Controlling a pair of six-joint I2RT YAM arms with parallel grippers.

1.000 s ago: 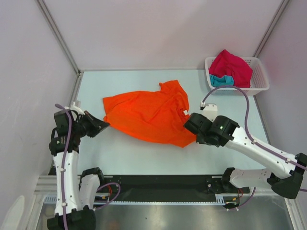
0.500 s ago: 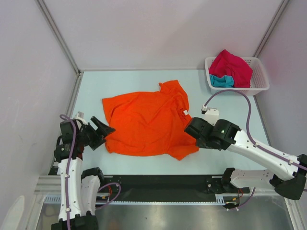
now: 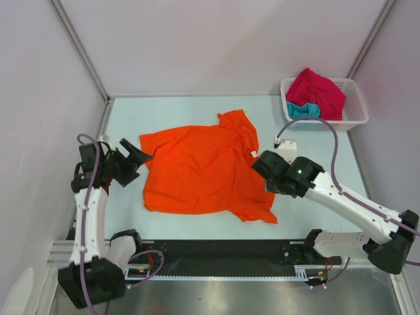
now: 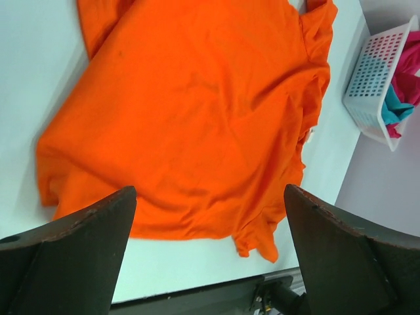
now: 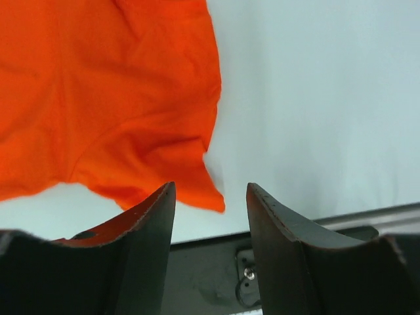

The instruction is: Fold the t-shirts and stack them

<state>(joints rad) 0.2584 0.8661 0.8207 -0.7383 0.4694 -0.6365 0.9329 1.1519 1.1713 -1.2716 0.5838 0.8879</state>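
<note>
A bright orange t-shirt lies spread on the pale table, collar toward the back and hem toward the near edge. My left gripper hovers at the shirt's left edge, open and empty; in its wrist view the left gripper frames the orange t-shirt below. By the shirt's right side, my right gripper is open too. In its own view the right gripper holds nothing, above the orange t-shirt's lower right corner. A crimson-pink t-shirt and a teal one lie bunched in the basket.
A white lattice basket stands at the back right corner, also in the left wrist view as the basket. A black rail runs along the table's near edge. Walls close in on the left, back and right.
Both grippers opened and let go of the orange t-shirt. They had drawn it toward the near edge, and it now lies flatter and more spread out. The left gripper has moved only a little.
</note>
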